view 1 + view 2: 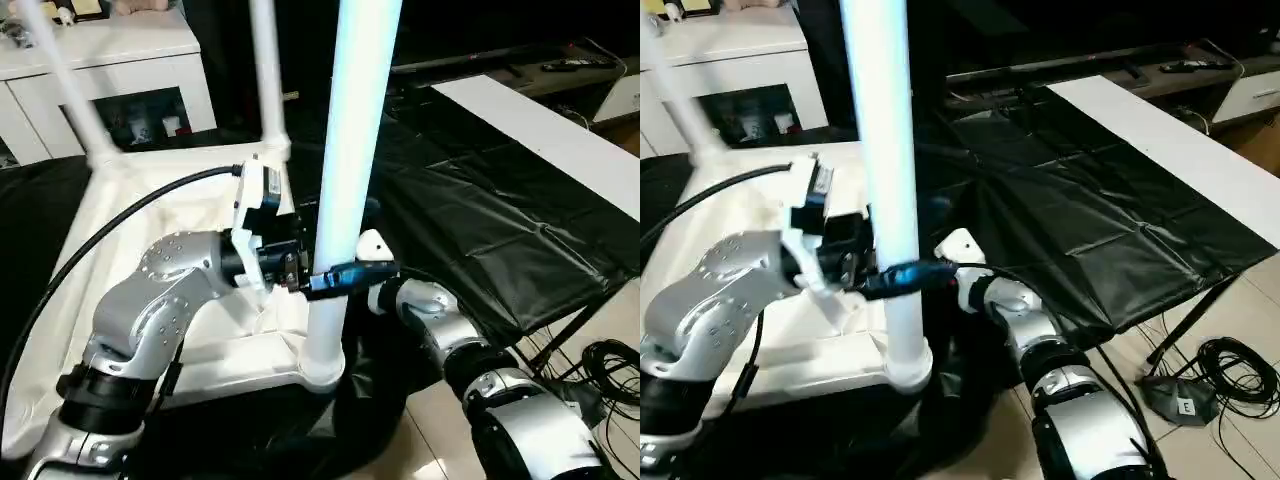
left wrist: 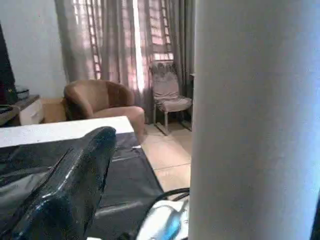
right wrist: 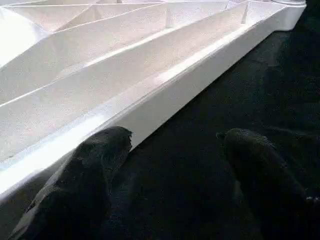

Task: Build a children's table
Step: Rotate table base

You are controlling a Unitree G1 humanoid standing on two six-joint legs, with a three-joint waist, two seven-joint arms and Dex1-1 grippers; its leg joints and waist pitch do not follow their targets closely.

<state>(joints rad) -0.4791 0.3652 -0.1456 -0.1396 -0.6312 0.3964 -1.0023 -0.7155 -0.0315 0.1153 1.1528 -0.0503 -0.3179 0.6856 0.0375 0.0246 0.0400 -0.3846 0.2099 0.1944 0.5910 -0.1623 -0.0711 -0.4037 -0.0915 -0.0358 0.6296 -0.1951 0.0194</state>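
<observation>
near leg (image 1: 350,150) upright in corner socket, blocks the middle, left gripper (image 1: 325,278) spread around it, two more legs (image 1: 268,75) standing at far corners, open ribbed tabletop (image 1: 150,215) between them, right gripper (image 3: 170,165) spread over bare black sheet (image 1: 480,220) beside tabletop rim

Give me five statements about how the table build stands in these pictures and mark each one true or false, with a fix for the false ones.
1. The tabletop lies with its ribbed underside up on black sheeting. True.
2. The nearest leg lies flat on the floor. False: it stands upright in a near corner socket of the tabletop.
3. The left gripper is at the nearest leg, with a finger on either side of the tube. True.
4. The right gripper is shut on a leg. False: its fingers stand apart with nothing between them, beside the tabletop's edge.
5. No other leg is fitted. False: two more legs rise from the far corners.
</observation>
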